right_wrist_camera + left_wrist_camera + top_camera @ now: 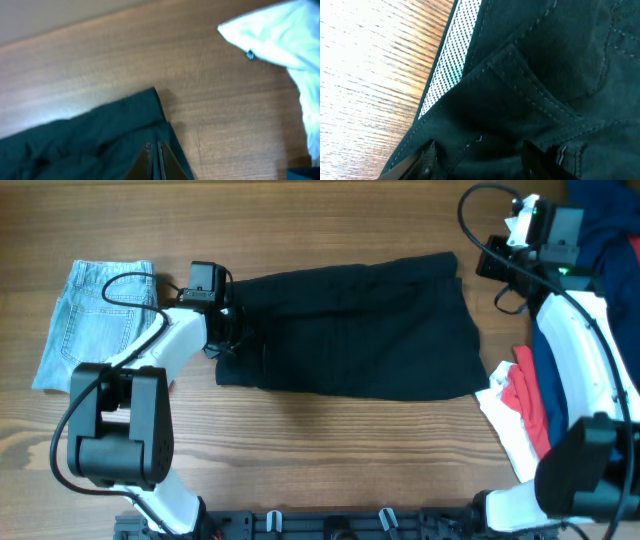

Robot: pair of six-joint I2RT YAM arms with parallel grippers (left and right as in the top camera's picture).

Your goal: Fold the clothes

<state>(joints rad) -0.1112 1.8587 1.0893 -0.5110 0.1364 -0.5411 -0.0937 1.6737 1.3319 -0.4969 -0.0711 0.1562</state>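
Note:
The black shorts (350, 325) lie spread flat across the middle of the table. My left gripper (228, 332) is open at their left end. In the left wrist view its two fingers (479, 162) straddle dark fabric near the waistband, and the shorts (545, 75) show stitched seams and a dotted white lining. My right gripper (488, 268) is high above the table, near the shorts' far right corner. In the right wrist view its fingers (156, 146) are pressed together over the right edge of the shorts (90, 135). No fabric is seen lifted.
Folded light-blue denim (85, 320) lies at the far left. A heap of garments sits at the right edge: red (525, 390), white (505, 430) and navy (610, 240). A white garment (280, 35) also shows in the right wrist view.

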